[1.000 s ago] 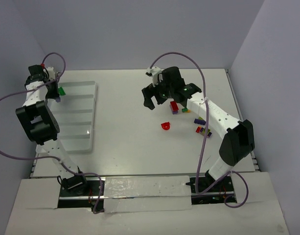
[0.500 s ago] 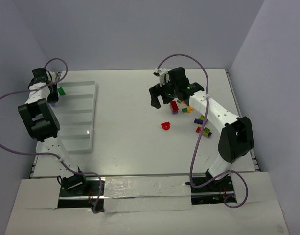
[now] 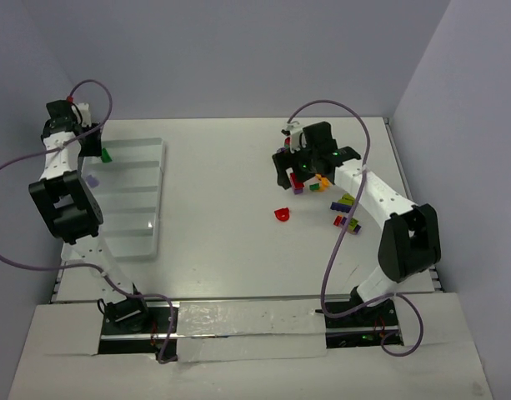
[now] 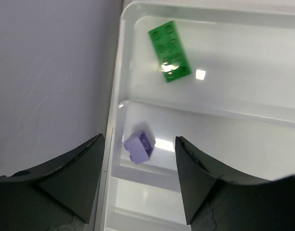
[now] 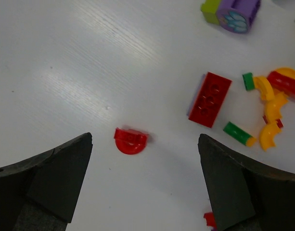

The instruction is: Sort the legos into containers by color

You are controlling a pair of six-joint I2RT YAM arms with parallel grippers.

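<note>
The white tray [image 3: 147, 171] of long compartments lies at the table's left. A dark green lego [image 4: 169, 51] [image 3: 107, 155] rests in its far compartment. A small purple lego [image 4: 139, 146] [image 3: 92, 179], slightly blurred, is over the second compartment [image 4: 243, 144], free of both fingers. My left gripper [image 4: 139, 166] [image 3: 90, 148] hangs open above it. My right gripper [image 5: 145, 166] [image 3: 287, 177] is open and empty above a red half-round lego [image 5: 131, 140] [image 3: 281, 214]. A red brick [image 5: 210, 99] [image 3: 298, 182] lies just beyond.
More loose legos lie right of the red brick: yellow curved pieces [image 5: 272, 110], a green and yellow bit [image 5: 238, 134], a purple and lime piece [image 5: 231, 9] and a small pile [image 3: 345, 212]. The left wall [image 4: 51, 72] stands close beside the tray.
My left gripper has opened and the purple lego has left its fingers over the second compartment. My right arm has moved right and nearer, over the red pieces.
</note>
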